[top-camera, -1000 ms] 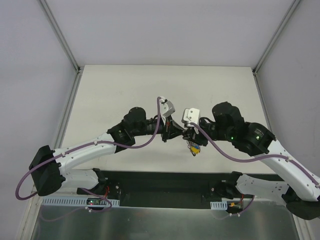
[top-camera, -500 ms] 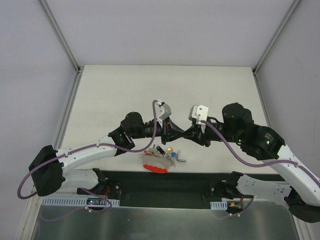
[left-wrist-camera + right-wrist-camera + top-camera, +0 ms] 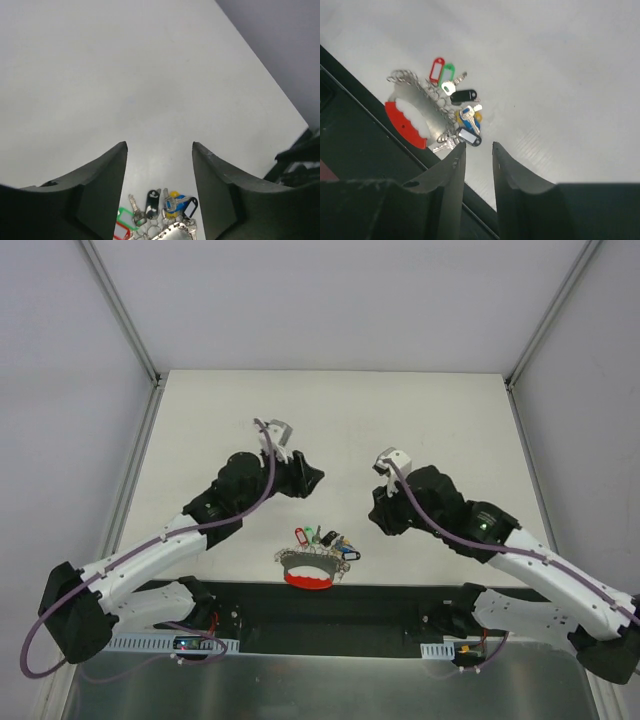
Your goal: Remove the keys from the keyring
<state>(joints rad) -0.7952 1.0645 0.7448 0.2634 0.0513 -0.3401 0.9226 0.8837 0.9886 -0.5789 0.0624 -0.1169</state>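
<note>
The keys [image 3: 323,539] lie in a loose bunch on the table near its front edge, with red, green, black, yellow and blue plastic heads. They hang from a silvery plate with a red edge [image 3: 308,576]. The keyring is only a string of thin silvery rings [image 3: 438,103] along that plate. My left gripper [image 3: 312,478] hovers open up and left of the bunch, and the keys [image 3: 161,206] show low between its fingers. My right gripper [image 3: 376,517] hovers to the right, its fingers a narrow gap apart with nothing between them. The keys [image 3: 463,107] lie just beyond its tips [image 3: 478,145].
The black strip of the arms' mount [image 3: 330,605] runs along the table's front edge right beside the red-edged plate [image 3: 405,122]. White table [image 3: 330,420] stretches behind the arms, bounded by frame rails left and right.
The bunch has left the grippers and now lies on the table near the front edge. The left arm has drawn away from the right one, and both grippers have opened.
</note>
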